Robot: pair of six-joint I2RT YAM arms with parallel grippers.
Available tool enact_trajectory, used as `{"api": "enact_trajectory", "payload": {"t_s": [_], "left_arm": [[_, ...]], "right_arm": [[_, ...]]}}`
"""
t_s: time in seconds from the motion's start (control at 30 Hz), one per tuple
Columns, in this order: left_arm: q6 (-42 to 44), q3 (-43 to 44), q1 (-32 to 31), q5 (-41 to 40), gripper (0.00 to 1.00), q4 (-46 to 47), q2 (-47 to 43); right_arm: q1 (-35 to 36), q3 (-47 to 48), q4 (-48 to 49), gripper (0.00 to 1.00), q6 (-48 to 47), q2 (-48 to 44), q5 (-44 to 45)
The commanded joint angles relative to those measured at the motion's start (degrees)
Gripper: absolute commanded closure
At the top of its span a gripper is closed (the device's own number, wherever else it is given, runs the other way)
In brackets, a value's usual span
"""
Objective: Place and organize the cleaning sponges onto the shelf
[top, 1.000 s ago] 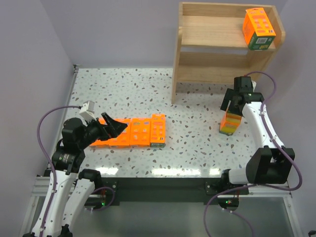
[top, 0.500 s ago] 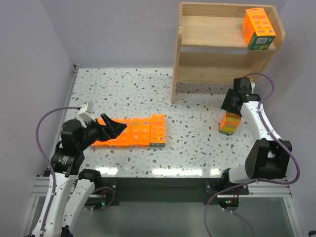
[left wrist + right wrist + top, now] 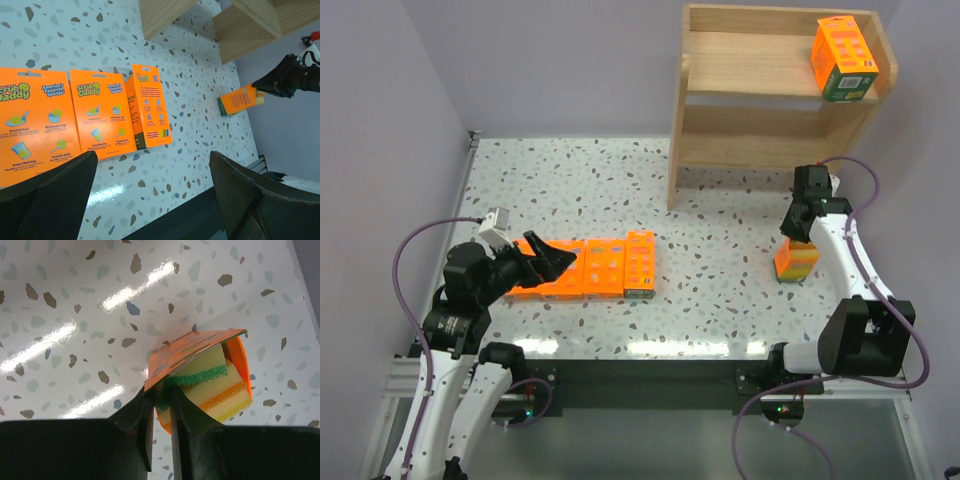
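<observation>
– So, where's the sponge pack (image 3: 192,347)?
– Pinched by its card flap between the closed right jaws, open end beyond them. Light, flimsy card; I'd grip the body. Left jaws gape wide.

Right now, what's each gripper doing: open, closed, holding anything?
Left gripper: open, holding nothing.
Right gripper: closed on the edge of an orange sponge pack.

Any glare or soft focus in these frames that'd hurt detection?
Top external: sharp, light strips glare on the table near edge. Left wrist: small glare patch, own fingers dark and soft. Right wrist: bright streaks across the table, pack sharp.
</observation>
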Motion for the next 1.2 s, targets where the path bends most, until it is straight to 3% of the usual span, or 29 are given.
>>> {"api": "enact_trajectory", "payload": {"t_s": [0.0, 0.1, 0.17, 0.23, 0.27, 0.37, 0.47, 0.6, 0.8, 1.03, 1.17], "left_arm": [[1.5, 0.3, -0.3, 0.2, 0.0, 0.6, -0.3], [1.5, 0.3, -0.2, 0.1, 0.0, 0.6, -0.7], [1.5, 0.5, -0.2, 0.1, 0.0, 0.5, -0.6], [1.6, 0.7, -0.2, 0.0, 0.0, 0.2, -0.8], [1.5, 0.7, -0.3, -0.1, 0.0, 0.1, -0.9], [1.6, 0.5, -0.2, -0.2, 0.0, 0.1, -1.1], [1.4, 0.5, -0.2, -0.2, 0.0, 0.1, -1.3], [1.3, 0.7, -0.2, -0.1, 0.0, 0.0, -1.4], [0.9, 0.9, -0.2, -0.4, 0.0, -0.5, -2.2], [0.3, 1.1, -0.2, -0.5, 0.0, -0.7, -2.6], [-0.5, 0.8, -0.2, 0.4, 0.0, 1.4, -2.4]], "right_arm": [[-0.1, 0.3, -5.3, 0.9, 1.0, -3.4, -2.1], [0.0, 1.2, -6.6, 1.0, 0.7, -5.3, -5.8], [0.0, 2.1, -7.5, 1.0, 0.1, -6.4, -13.7], [0.1, 1.8, -6.1, 1.0, -1.6, -7.9, -22.1], [0.0, 1.6, -5.4, 1.0, -2.2, -8.0, -33.5], [1.2, -1.2, -0.9, 1.0, -2.4, -8.3, -53.0], [8.5, -5.4, 7.3, 1.0, 0.5, -10.1, -58.4], [14.7, -9.1, 15.4, 1.0, 1.6, -8.3, -57.1], [16.1, -15.1, 24.1, 1.0, 1.9, -5.7, -56.9], [16.1, -13.9, 12.3, 0.96, -4.2, -4.5, -48.8], [16.1, -14.7, 5.8, 0.98, -4.8, -6.9, -37.9]]}}
